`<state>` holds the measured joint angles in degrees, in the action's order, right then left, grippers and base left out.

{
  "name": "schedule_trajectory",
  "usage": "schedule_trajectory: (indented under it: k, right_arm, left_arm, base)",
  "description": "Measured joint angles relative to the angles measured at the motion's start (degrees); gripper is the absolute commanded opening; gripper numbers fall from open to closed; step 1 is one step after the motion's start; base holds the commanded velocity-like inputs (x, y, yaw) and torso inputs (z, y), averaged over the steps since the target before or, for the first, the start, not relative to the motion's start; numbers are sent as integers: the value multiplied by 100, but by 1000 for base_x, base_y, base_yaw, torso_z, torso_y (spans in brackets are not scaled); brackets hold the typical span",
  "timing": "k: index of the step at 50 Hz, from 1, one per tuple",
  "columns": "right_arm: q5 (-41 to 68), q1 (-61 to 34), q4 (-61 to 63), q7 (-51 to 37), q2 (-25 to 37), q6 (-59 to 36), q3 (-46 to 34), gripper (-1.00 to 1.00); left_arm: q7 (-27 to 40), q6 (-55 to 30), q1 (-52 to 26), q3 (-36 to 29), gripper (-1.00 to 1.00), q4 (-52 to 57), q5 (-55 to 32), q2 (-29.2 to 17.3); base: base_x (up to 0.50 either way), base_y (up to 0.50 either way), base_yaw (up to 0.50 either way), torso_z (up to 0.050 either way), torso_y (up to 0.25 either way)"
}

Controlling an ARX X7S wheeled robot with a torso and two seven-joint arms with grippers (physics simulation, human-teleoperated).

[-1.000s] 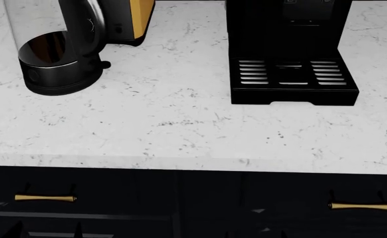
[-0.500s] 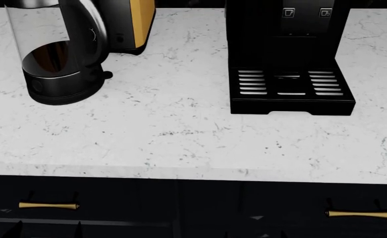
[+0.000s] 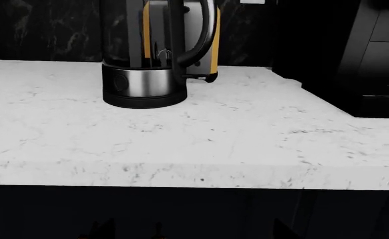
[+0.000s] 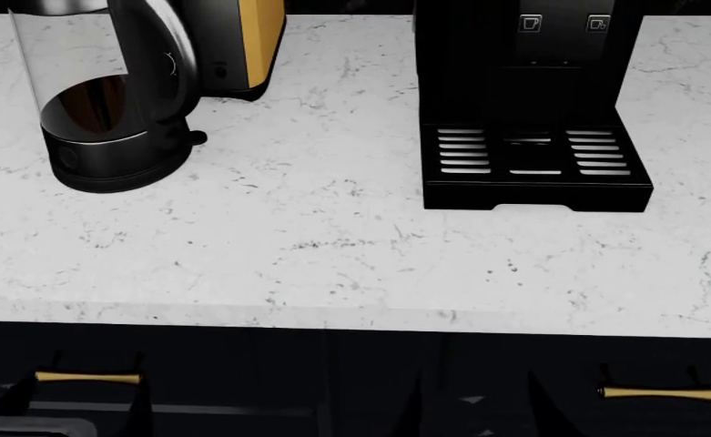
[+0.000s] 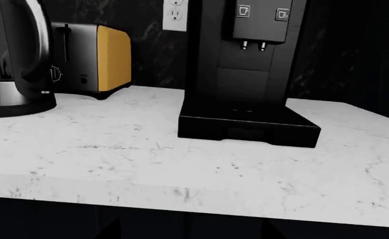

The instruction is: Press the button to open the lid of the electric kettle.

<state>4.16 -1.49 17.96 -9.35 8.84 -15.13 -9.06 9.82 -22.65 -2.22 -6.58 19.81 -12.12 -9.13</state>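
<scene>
The electric kettle (image 4: 100, 100), clear glass on a round black base with a thick black handle, stands at the counter's back left. Only the edge of its steel lid (image 4: 57, 5) shows at the top of the head view. A small round pale toaster dial shows through the handle's gap. The kettle also shows in the left wrist view (image 3: 144, 74) and the right wrist view (image 5: 8, 74). My left gripper (image 4: 78, 408) and right gripper (image 4: 474, 408) are low in front of the dark drawers, below the counter edge. Both have their fingers spread and are empty, far from the kettle.
A silver-and-orange toaster (image 4: 243, 45) stands right behind the kettle. A black coffee machine (image 4: 532, 100) with a drip tray stands at the back right. The white marble counter (image 4: 330, 237) ends in a front edge above drawers with brass handles (image 4: 86, 377).
The head view first shifted so the counter sits lower in frame. Since half a second ago both grippers' dark fingers have risen into the bottom of the head view.
</scene>
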Motion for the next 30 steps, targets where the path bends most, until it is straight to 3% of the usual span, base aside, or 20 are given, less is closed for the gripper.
schedule_trajectory:
  k: [10, 19, 23, 30]
  right_arm:
    - [188, -405, 1622, -40, 217, -1776, 89, 100]
    - [772, -1111, 2895, 180, 441, -3697, 800, 100]
    - [1547, -1573, 3320, 6, 725, -4599, 1318, 100]
    - [4328, -2454, 3591, -1281, 1478, -5942, 2495, 100]
  left_arm:
    - [258, -1977, -540, 236, 100, 1682, -596, -246]
    - [369, -4095, -1343, 1226, 100, 2939, -1681, -512]
    - [879, -5023, -1909, 1851, 100, 3170, -2858, -789]
    - [3017, -5529, -3054, 2243, 100, 2824, -6114, -1861]
  base:
    - [0, 0, 0, 0, 0]
    - [0, 0, 0, 0, 0]
    - [0, 0, 0, 0, 0]
    - [0, 0, 0, 0, 0]
